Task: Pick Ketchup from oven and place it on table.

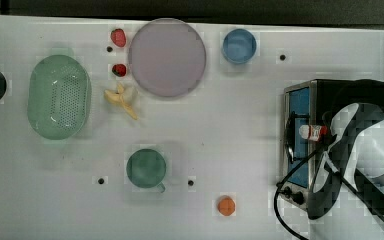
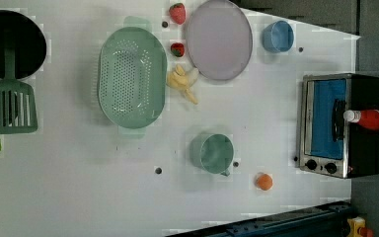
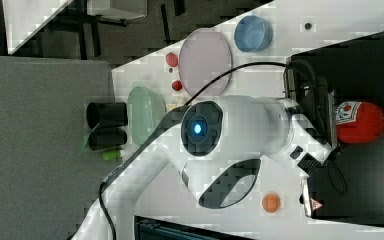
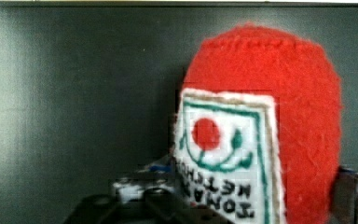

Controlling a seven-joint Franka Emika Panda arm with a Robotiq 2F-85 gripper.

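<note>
The ketchup (image 1: pixel 312 132) is a red bottle with a white cap, lying on its side on or just above the black top of the oven (image 1: pixel 300 100), cap toward the oven's glass front. In the left view the ketchup (image 2: pixel 370 118) crosses the oven (image 2: pixel 325 118) top, its cap reaching just up to the door handle. My gripper (image 1: pixel 327 137) is closing around the bottle's body. In the wrist view the ketchup (image 4: pixel 261 140) with its white label sits between the fingers of my gripper (image 4: pixel 251 196), which is closing on it. The white table (image 1: pixel 230 125) spreads to the top view's left of the oven.
On the table stand a pale purple plate (image 1: pixel 167 57), a blue cup (image 1: pixel 239 45), a green mug (image 1: pixel 146 168), a small orange fruit (image 1: pixel 226 205), a banana (image 1: pixel 122 98), two strawberries (image 1: pixel 118 37) and a green colander (image 1: pixel 59 96). My white arm (image 3: pixel 230 135) reaches over the oven.
</note>
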